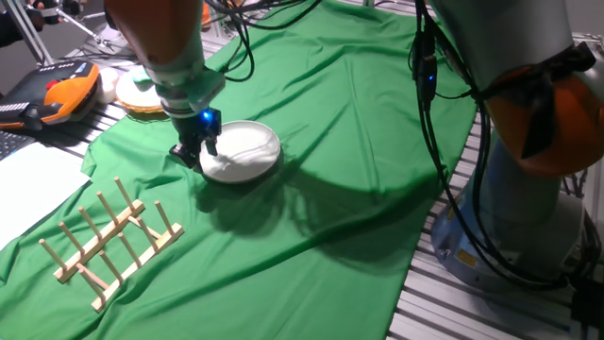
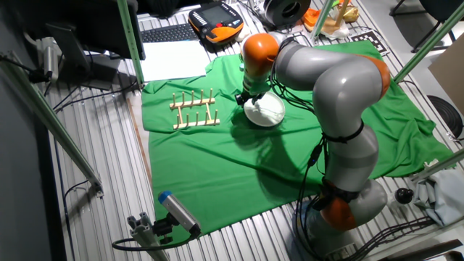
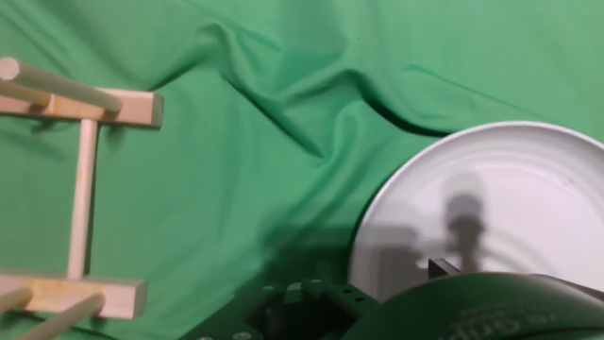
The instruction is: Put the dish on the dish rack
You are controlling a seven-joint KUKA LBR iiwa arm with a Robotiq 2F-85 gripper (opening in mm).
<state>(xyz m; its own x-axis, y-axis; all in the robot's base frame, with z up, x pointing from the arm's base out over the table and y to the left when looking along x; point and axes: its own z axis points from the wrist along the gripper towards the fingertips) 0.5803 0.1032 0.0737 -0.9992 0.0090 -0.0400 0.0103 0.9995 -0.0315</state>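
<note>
The white round dish (image 1: 243, 151) lies on the green cloth near the middle; it also shows in the other fixed view (image 2: 265, 112) and at the right of the hand view (image 3: 491, 203). My gripper (image 1: 196, 151) is down at the dish's left rim, fingers apart, one outside the rim and one over the dish. It looks open, and the dish rests on the cloth. The gripper also shows in the other fixed view (image 2: 247, 100). The wooden dish rack (image 1: 113, 241) with upright pegs stands on the cloth to the front left, apart from the dish, and shows in the other views (image 2: 194, 111) (image 3: 85, 189).
A white disc with a tan wicker rim (image 1: 132, 90) lies at the cloth's back left edge. An orange hand-held controller (image 1: 61, 94) and a white sheet (image 1: 28, 184) lie beyond the cloth. The cloth (image 1: 359, 142) has folds. The arm's base (image 1: 519, 170) stands at the right.
</note>
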